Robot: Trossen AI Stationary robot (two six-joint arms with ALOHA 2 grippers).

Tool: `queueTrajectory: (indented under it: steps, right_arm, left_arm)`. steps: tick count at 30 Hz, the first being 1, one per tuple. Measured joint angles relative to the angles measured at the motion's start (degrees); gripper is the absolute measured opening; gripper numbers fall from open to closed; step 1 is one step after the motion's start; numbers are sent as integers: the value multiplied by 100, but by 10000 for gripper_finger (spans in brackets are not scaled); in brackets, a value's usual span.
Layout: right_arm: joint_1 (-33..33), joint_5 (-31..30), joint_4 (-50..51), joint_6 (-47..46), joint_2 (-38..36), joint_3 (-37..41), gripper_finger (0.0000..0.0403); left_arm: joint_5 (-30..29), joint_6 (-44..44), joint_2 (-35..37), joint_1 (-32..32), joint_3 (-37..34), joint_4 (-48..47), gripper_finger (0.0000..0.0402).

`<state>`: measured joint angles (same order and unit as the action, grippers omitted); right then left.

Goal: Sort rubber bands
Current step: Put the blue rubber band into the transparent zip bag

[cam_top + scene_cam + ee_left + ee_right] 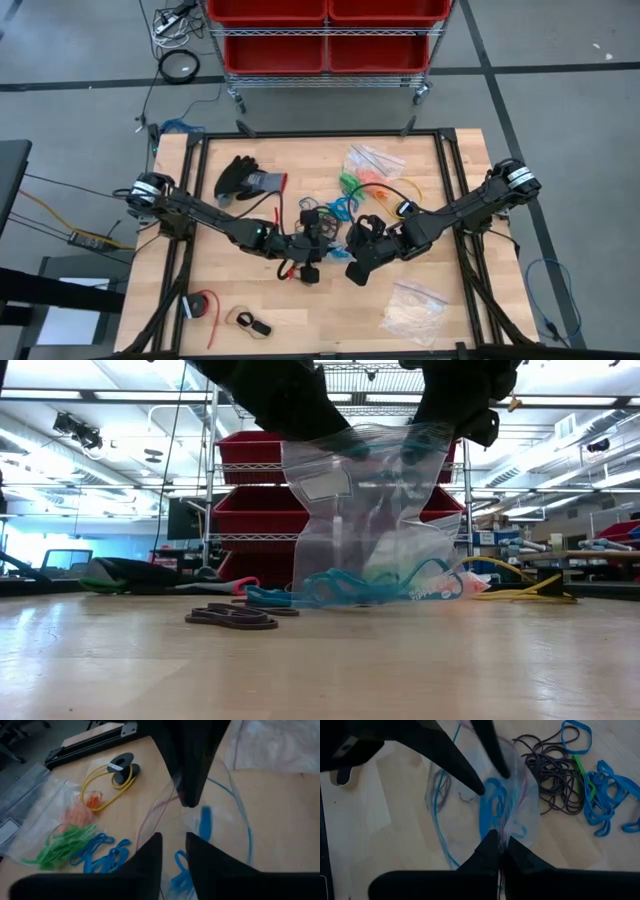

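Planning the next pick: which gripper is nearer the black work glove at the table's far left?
Left. The left gripper sits toward the centre from the black work glove; the right gripper, pinching the clear plastic bag, is farther across.

From where I stand, nothing here can be read. The clear bag (370,510) hanging in the low view carries a pale blank label patch (322,484), too blurred to show any writing. The red bins (325,30) behind the tabletop show no lettering either.
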<state>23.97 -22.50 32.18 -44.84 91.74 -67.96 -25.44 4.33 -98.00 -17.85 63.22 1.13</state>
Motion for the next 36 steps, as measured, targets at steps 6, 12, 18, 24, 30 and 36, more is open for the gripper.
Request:
queueTrajectory:
  steps: [6, 12, 18, 24, 30, 36]
  right_arm:
    - [4, 17, 2, -13, 0, 0, 0]
    - [4, 22, 3, -14, 0, 0, 0]
    - [4, 33, -20, -20, 0, 0, 0]
    - [-9, 117, -72, -17, 0, 0, 0]
    - [-13, 129, -77, -40, 0, 0, 0]
    - [-88, 173, -95, -146, 0, 0, 0]
  left_arm:
    - [30, 28, 416, -63, -2, 1, 146]
    - [1324, 1091, 757, -176, 0, -913, 156]
    - [1757, 2017, 707, -161, -2, -1504, 156]
    - [1709, 2530, 704, -186, -2, -1228, 156]
    - [1894, 2676, 700, -212, 204, -1615, 156]
    - [1992, 2369, 695, -180, 765, -2370, 156]
